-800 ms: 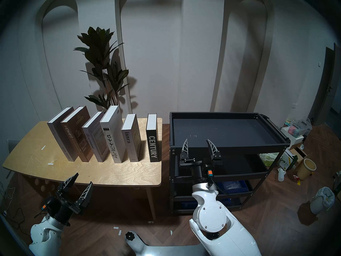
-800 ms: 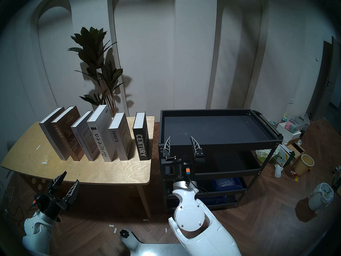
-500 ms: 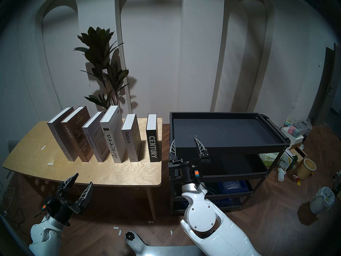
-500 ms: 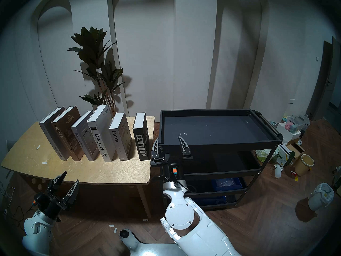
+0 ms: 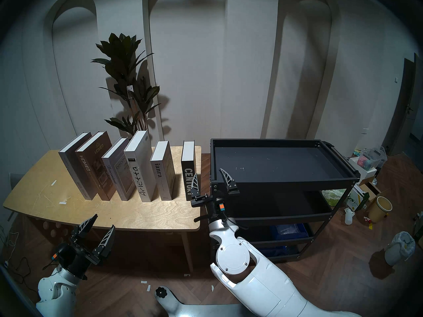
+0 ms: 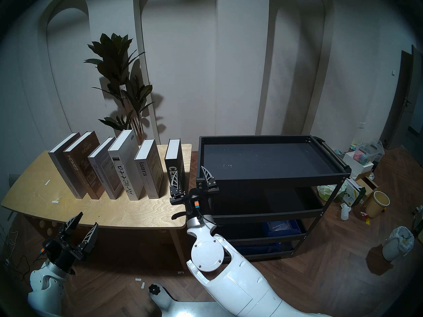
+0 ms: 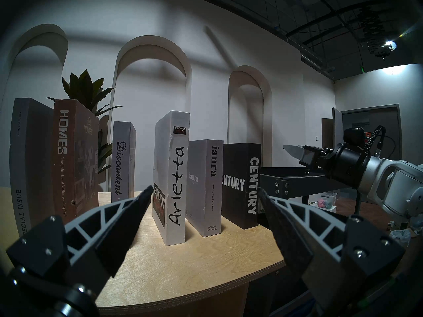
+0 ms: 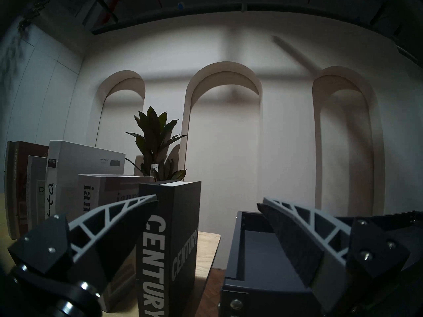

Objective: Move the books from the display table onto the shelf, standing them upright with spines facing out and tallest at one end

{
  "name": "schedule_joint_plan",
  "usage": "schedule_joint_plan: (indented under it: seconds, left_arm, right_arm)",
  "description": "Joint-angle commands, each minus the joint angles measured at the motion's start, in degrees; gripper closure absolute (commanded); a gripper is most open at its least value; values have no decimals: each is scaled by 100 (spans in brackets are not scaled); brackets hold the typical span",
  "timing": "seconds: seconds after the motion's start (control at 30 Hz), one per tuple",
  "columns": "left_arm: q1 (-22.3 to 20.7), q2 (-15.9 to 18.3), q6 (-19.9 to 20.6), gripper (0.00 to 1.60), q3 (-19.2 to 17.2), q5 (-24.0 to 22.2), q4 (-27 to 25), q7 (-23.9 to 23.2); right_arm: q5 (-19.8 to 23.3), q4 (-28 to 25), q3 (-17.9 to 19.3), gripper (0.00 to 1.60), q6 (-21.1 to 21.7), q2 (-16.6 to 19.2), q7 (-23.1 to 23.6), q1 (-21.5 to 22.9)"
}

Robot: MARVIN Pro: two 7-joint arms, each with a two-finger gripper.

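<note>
One finger (image 5: 195, 183) hides part of the CENTURY book's (image 5: 188, 163) spine lettering.

Staged showroom set inside a studio or lab. Evidence: white wall with arched niches (image 5: 185, 58), potted plant (image 5: 128, 81), herringbone wood floor (image 5: 343, 252); exposed black ceiling rigging (image 7: 343, 16); floor clutter of boxes (image 5: 364, 195) and bins (image 5: 399, 248).

Left end effector (image 5: 102, 221) low, jaws spread, right end effector (image 5: 209, 173) raised, jaws spread, empty

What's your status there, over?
Both grippers open, empty: left gripper, right gripper near the CENTURY book. Six books on table. Shelf bare.
</note>
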Motion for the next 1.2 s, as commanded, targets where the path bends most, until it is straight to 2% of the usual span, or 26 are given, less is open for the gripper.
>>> schedule_joint_plan:
  seconds: [0.0, 0.23, 0.37, 0.6, 0.83, 1.17]
  left_arm:
    - [-2, -7, -5, 0, -16, -9, -53, 11]
    - [-3, -10, -4, 0, -18, -9, -54, 9]
    - [-1, -12, -3, 0, -20, -8, -58, 11]
    - [2, -16, 0, 0, -22, -5, -65, 17]
    - [4, -17, 2, 0, -23, -3, -68, 19]
    - [13, -16, 5, 0, -21, 3, -81, 41]
  right_arm:
    - [136, 331, -333, 0, -209, -339, -468, 663]
    - [199, 774, -882, 0, -478, -441, -1196, 1052]
    - [225, 1099, -1282, 0, -662, -564, -1767, 1343]
    - [219, 1513, -1519, 0, -747, -799, -2357, 1611]
    - [145, 1782, -1416, 0, -752, -1036, -2596, 1763]
    - [268, 1951, -1447, 0, -779, -1070, -2389, 1935]
